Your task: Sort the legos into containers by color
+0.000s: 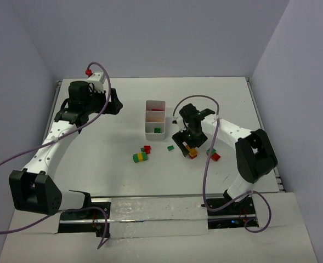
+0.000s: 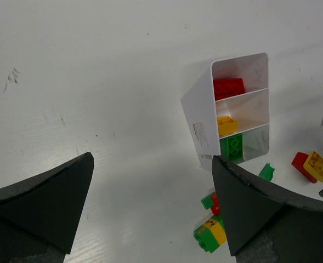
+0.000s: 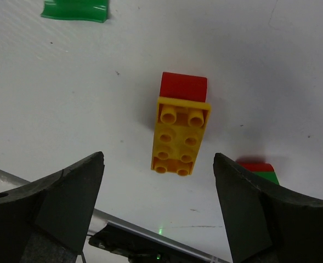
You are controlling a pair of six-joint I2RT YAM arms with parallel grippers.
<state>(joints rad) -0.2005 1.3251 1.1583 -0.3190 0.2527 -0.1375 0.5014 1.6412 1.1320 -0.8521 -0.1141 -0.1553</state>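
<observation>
The right hand (image 3: 158, 158) hung low over a yellow brick (image 3: 180, 137) with a red brick (image 3: 183, 87) stuck at its far end. Its fingers were spread wide to either side and touched neither, so it was released and empty. That straddle looked like the set-up for closing on the two-colour stack, which would probably have to be pulled apart before either half could be sorted. The left hand (image 2: 153, 159) was released too and held nothing. It was parked well off to the left, seemingly to stay out of the working arm's way. The white tray (image 2: 199, 120) stood near the middle of the desk (image 1: 95, 142), between the arms, where either could likely reach it. Its three compartments already set the scheme, with a red brick (image 2: 228, 87) in the farthest, a yellow one (image 2: 227, 125) in the middle and a green one (image 2: 232, 147) in the nearest. The other legos lay scattered on the near side of the tray: a green-and-yellow stack (image 1: 140, 158), a red piece (image 1: 147, 148), a small green piece (image 1: 171, 147) and a red-and-green pair (image 1: 213, 155). By that count the sorting seemed barely begun. The desk was plain matt white with a few faint scuffs (image 2: 11, 76), and pale grey-lilac walls (image 1: 166, 33) enclosed it on three sides.
</observation>
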